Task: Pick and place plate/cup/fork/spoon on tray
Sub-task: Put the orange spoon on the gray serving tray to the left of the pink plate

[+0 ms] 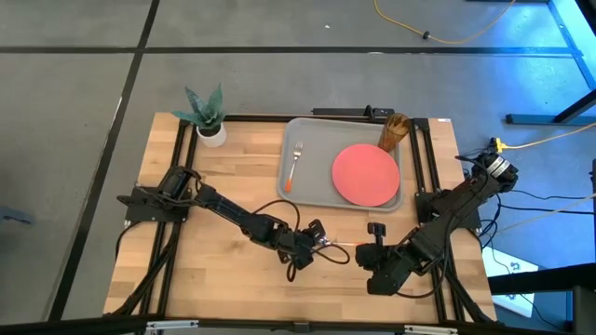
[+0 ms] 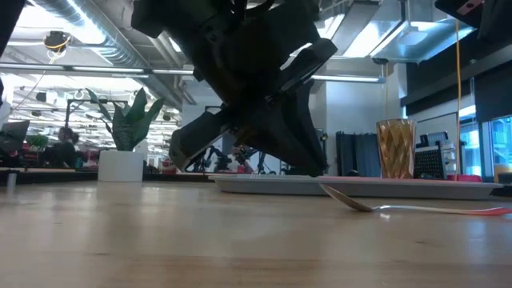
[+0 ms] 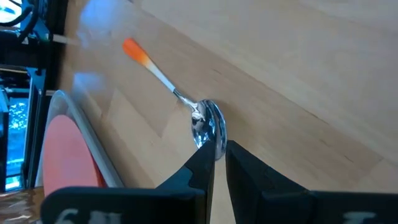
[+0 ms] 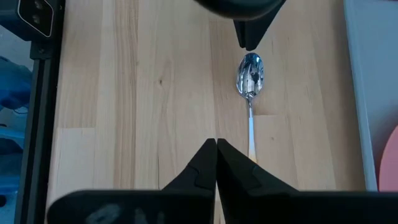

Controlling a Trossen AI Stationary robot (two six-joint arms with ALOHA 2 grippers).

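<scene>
Two end effectors flank the spoon (image 4: 250, 84) on the table (image 1: 214, 195).

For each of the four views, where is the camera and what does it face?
High: overhead, straight down on the tray, both arms.
Low: table height, across the spoon; a dark arm hangs above.
Left wrist: past the left gripper at the spoon bowl.
Right wrist: past the shut right gripper along the spoon toward the left gripper's tips.
Shared: both wrist views show the spoon.
</scene>
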